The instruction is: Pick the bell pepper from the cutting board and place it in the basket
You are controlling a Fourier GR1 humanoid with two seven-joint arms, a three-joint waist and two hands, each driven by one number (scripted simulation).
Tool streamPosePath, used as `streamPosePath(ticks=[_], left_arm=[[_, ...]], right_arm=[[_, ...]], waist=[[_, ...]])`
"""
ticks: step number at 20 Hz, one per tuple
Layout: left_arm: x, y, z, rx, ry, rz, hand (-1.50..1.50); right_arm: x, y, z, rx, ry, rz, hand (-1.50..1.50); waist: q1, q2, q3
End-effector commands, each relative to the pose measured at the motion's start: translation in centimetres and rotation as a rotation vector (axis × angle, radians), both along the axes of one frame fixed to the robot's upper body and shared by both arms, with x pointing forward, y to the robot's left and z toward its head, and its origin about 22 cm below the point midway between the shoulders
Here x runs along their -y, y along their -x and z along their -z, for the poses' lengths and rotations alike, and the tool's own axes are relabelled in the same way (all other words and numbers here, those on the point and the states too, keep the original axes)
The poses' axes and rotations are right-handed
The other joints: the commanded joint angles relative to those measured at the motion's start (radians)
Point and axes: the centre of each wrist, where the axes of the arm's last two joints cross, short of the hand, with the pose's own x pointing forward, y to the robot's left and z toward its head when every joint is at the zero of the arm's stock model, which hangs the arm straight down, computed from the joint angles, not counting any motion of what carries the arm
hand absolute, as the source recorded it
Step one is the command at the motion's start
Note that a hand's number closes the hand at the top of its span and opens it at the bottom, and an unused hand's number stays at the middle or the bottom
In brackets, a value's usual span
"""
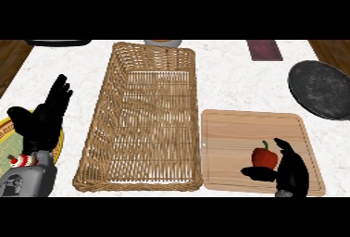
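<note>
One red bell pepper (265,158) sits on one cutting board (239,129), right beside one basket (147,115).
The right hand (290,171) is at the pepper, thumb and fingers spread apart, with the pepper in the gap; I cannot tell if they touch it. The left hand (41,122) rests open at the left edge, fingers up, over one yellow plate (7,134). One dark round plate (321,90) lies far right.

Red bell pepper (265,158), green at the stem. Pale wooden cutting board (232,134), streaked with fine straight grain. Tan woven wicker basket (147,115), ribbed in rows. White stone counter (232,83), faintly grey-veined. Dark grey round plate (321,90), plain.
</note>
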Motion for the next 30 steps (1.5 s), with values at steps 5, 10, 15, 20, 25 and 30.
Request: streamPosePath(ticks=[5, 10, 15, 20, 25, 30], left_arm=[[-1.0, 0.1, 1.2, 0.008, -0.008, -0.007, 0.0], [1.0, 0.5, -0.1, -0.002, -0.005, 0.0, 0.0], [1.4, -1.0, -0.6, 0.006, 0.002, 0.088, 0.0], [3.0, -1.6, -0.9, 0.022, 0.006, 0.149, 0.0], [1.0, -1.4, -0.4, 0.011, -0.005, 0.084, 0.0], [-1.0, -1.8, -1.3, -0.008, 0.003, 0.038, 0.0]], right_arm=[[-0.2, 0.9, 2.7, -0.046, -0.05, -0.094, 1.5], [-1.2, 0.8, 2.7, -0.024, -0.034, -0.102, 1.5], [-12.9, 3.4, 1.0, 0.028, -0.077, -0.785, 1.5], [-18.9, 7.8, -0.2, 0.05, -0.108, -1.227, 1.5], [-22.0, 13.8, -1.1, 0.218, -0.31, -1.33, 1.5], [-23.3, 16.9, -3.6, 0.435, -0.495, -1.314, 1.5]], waist=[[0.002, 0.011, 0.013], [0.006, 0.009, 0.013], [0.112, 0.021, 0.015], [0.161, 0.031, 0.019], [0.092, 0.019, 0.02], [0.048, 0.011, 0.02]])
